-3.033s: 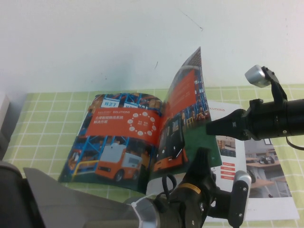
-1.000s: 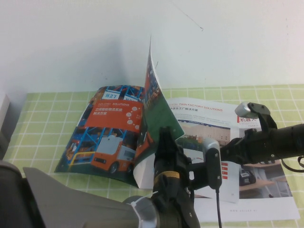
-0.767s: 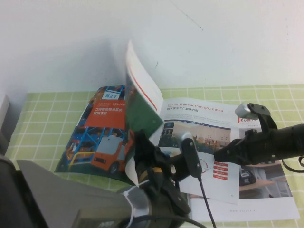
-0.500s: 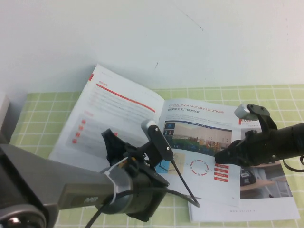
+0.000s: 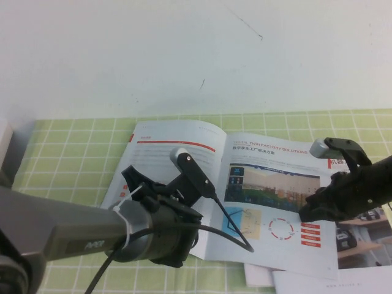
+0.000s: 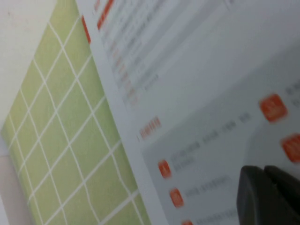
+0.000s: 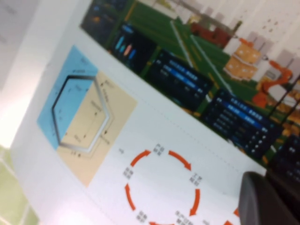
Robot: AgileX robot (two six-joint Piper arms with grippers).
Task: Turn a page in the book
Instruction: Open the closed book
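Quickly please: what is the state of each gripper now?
Left gripper: over the book's left page, shut, empty.
Right gripper: shut, empty, on the right page.

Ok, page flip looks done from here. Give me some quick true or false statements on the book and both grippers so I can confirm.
1. The book lies open on white pages. True.
2. The turned page stands upright. False: it lies flat on the left side.
3. The right gripper rests on the book's right-hand page. True.
4. The right gripper is open wide. False: it is shut.
5. The left gripper is over the right-hand page. False: it is over the left-hand page.
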